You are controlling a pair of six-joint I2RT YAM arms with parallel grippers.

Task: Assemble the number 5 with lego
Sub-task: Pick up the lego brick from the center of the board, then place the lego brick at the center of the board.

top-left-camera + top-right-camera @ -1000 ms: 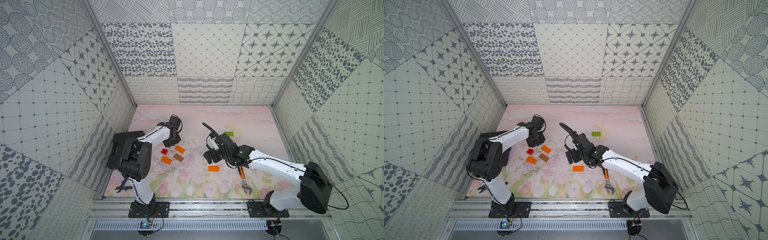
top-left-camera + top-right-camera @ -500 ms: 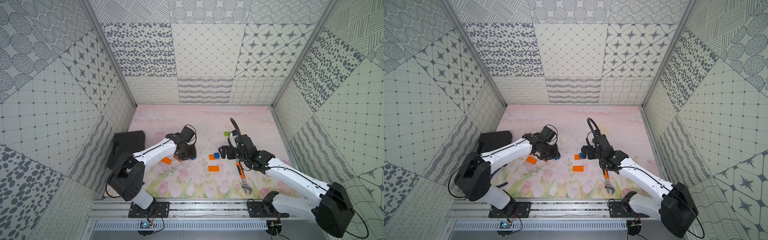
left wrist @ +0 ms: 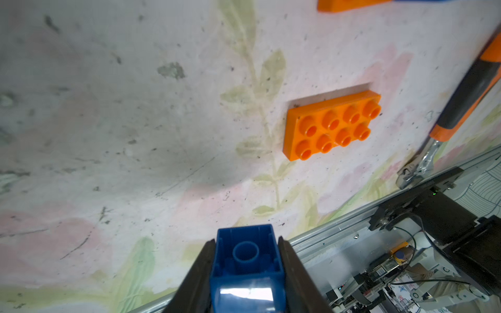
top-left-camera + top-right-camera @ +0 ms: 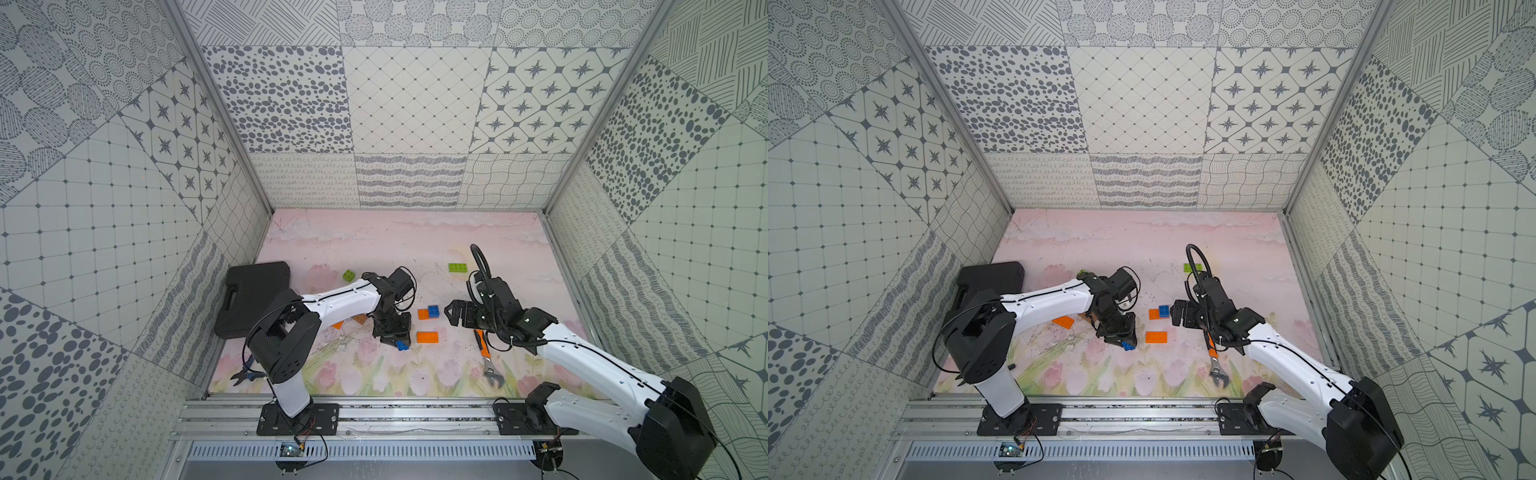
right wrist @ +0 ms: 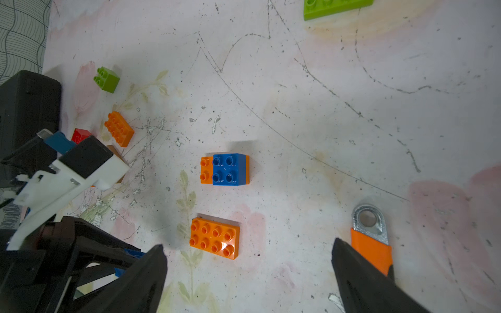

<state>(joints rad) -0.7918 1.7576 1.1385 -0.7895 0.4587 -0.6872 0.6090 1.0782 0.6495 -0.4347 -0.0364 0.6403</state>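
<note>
My left gripper [image 4: 397,338] [image 3: 246,239] is shut on a small blue lego brick [image 3: 248,271] [image 4: 1128,345], held just above the mat with its hollow underside facing the wrist camera. An oblong orange brick [image 4: 427,337] [image 3: 330,127] [image 5: 215,238] lies just to its right. Behind that, a blue square brick [image 4: 433,310] [image 5: 229,169] sits on top of an orange brick [image 4: 423,314] [image 5: 206,170]. My right gripper [image 4: 452,316] [image 5: 248,245] hangs open beside this stack, holding nothing.
A lime square brick [image 4: 348,274] [image 5: 106,79] and a lime oblong one [image 4: 457,267] lie further back. Orange [image 5: 119,128] and red [image 5: 80,134] bricks lie under my left arm. An orange-handled wrench [image 4: 484,353] [image 5: 371,244] lies on the right, a black case [image 4: 253,291] on the left.
My left arm swung from the bricks at the left to the middle and forward, carrying the blue brick. My right gripper drew back to the right, uncovering the blue-on-orange stack.
</note>
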